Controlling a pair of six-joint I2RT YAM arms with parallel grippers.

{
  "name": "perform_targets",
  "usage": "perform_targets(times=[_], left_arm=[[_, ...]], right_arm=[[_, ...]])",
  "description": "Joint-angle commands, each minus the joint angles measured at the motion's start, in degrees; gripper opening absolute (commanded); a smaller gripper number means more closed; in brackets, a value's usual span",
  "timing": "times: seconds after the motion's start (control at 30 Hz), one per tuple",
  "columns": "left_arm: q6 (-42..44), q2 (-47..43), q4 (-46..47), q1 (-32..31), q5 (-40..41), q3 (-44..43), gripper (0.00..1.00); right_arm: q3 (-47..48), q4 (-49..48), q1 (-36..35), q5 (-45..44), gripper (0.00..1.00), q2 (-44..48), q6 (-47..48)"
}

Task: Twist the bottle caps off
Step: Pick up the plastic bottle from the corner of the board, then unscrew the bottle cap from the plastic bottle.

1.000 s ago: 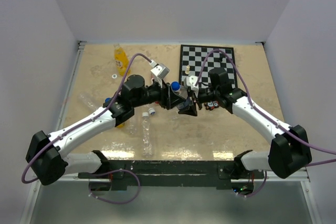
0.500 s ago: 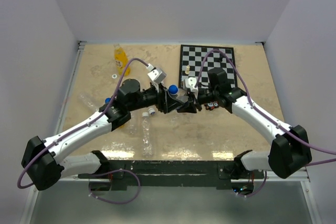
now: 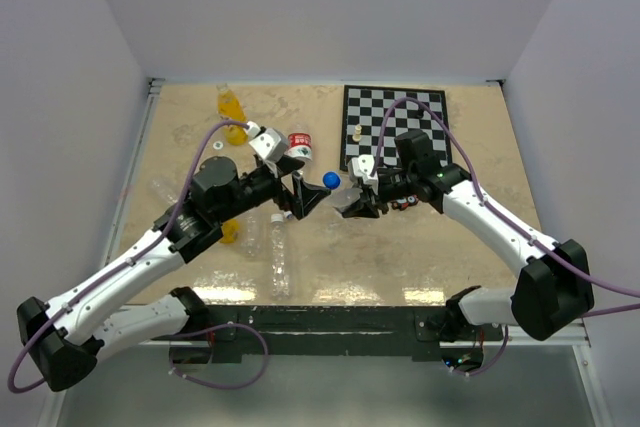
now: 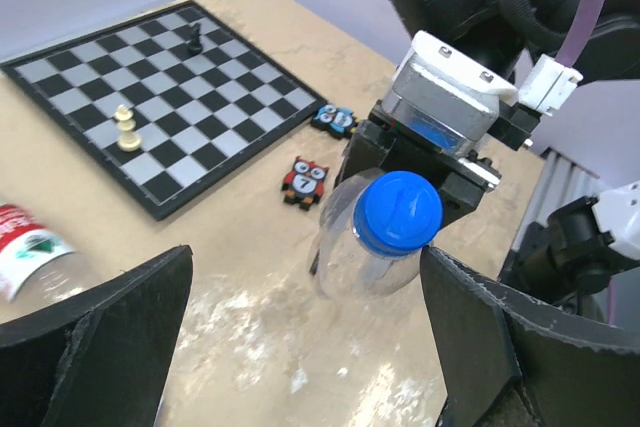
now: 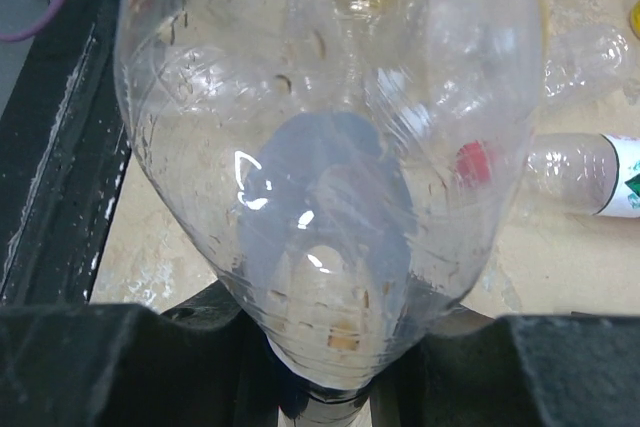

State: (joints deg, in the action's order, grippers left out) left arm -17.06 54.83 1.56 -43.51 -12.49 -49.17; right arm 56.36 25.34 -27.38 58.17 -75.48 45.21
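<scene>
A clear bottle with a blue bottle cap is held level above the table, and my right gripper is shut on its body. In the right wrist view the bottle fills the frame between my right gripper's fingers. My left gripper stands open just left of the cap. In the left wrist view the blue cap points at me, near the right finger of the wide-open left gripper, apart from it.
An orange bottle stands at the back left. A labelled bottle with a red cap lies behind my left gripper. Clear bottles lie near the front. The chessboard with pieces and owl tiles are on the right.
My right gripper has shut on the clear bottle. My left gripper has let go of it, opened wide and drawn back to the left.
</scene>
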Motion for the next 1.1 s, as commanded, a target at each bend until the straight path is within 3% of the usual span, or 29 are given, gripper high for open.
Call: perform_targets(times=[0.0, 0.33, 0.57, 1.07], left_arm=[[6.9, -3.5, -9.5, 0.4, 4.6, -5.8, 1.00], [11.0, -7.6, -16.2, 0.4, 6.5, -6.6, 1.00], [12.8, -8.0, -15.8, 0.3, 4.6, -6.8, 1.00], [27.0, -9.3, -8.6, 0.3, -2.8, -5.2, 1.00]], right_arm=[[2.5, 2.1, 0.0, -2.3, 0.00, 1.0, 4.2], [2.8, 3.4, 0.0, -5.5, 0.00, 1.0, 6.5], [2.9, 4.2, 0.1, -6.2, 0.00, 1.0, 7.4], [3.1, 5.5, 0.0, -6.3, 0.00, 1.0, 9.4]])
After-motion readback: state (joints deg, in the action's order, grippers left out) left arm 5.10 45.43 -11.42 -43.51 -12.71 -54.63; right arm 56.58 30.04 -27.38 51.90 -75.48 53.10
